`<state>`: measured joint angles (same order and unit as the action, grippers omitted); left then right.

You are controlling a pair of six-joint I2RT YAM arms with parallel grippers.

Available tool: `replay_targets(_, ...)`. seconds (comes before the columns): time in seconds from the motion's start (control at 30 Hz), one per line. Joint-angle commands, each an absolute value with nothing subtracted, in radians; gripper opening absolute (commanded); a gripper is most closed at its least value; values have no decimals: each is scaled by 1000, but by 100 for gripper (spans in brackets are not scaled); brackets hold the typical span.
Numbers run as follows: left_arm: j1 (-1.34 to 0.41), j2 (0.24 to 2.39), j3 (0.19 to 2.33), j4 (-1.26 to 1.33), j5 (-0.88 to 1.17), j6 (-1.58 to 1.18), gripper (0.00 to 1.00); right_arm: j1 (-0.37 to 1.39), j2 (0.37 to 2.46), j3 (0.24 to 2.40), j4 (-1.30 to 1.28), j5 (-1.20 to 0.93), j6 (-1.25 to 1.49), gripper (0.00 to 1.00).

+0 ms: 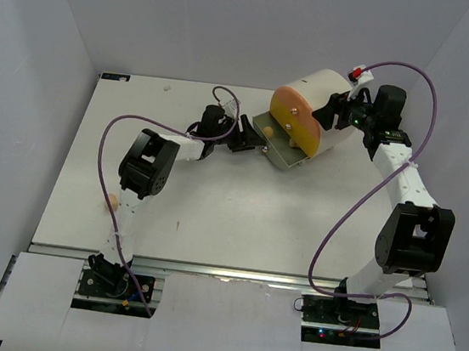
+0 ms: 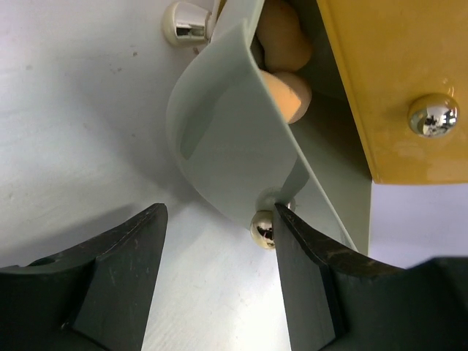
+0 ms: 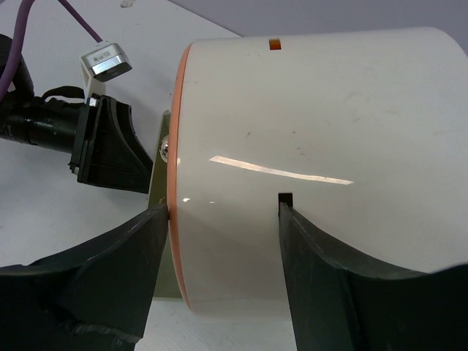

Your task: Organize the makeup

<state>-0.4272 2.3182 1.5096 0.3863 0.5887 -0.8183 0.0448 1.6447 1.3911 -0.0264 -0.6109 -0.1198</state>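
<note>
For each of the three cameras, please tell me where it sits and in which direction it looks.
Top external: above and behind the bases, looking down on the table; left arm and right arm show whole.
Left wrist: on the left arm, facing the grey drawer holding sponges; the left pincer frames the bottom.
Right wrist: on the right arm, facing the cream cylinder; the right pincer frames the bottom.
Shared: top and right wrist views both show the cream cylinder and left pincer.

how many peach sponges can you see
3 sponges: two inside the open drawer, one on the table, partly behind the left arm. More may be hidden deeper in the drawer.
</note>
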Motion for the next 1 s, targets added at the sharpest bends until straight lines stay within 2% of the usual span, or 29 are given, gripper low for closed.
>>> replay_targets(0.0, -450, 2338, 1590, 378, 594, -832, 70, 54, 1670, 1388, -135, -675, -104, 67)
replay_targets(0.97, -515, 2528, 1887, 390, 526, -991, 71, 75, 1678, 1351, -156, -706, -97, 64)
